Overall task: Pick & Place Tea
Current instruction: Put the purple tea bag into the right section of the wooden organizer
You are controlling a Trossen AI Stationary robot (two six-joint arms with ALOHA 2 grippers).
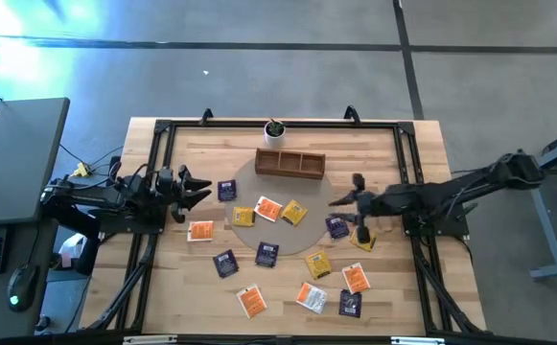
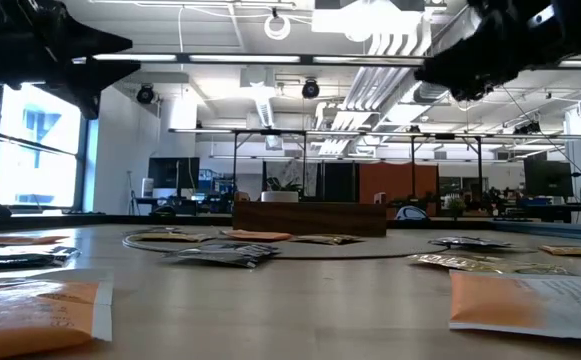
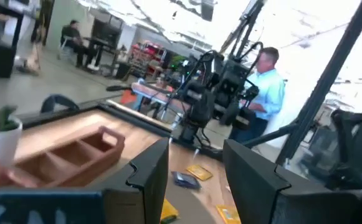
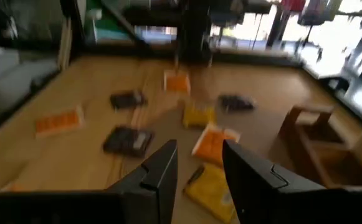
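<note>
Readable text: none is showing in any view.
Tea sachets (image 1: 269, 209): pale label patches are showing on several, their print too small to read.
Near orange sachet (image 2: 533, 301): faint lines of print are showing, not legible.

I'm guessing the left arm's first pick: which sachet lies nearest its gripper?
The purple sachet, just right of the open left gripper at the table's left side. The orange sachet below it lies farther; all others are nearer the middle or right.
</note>
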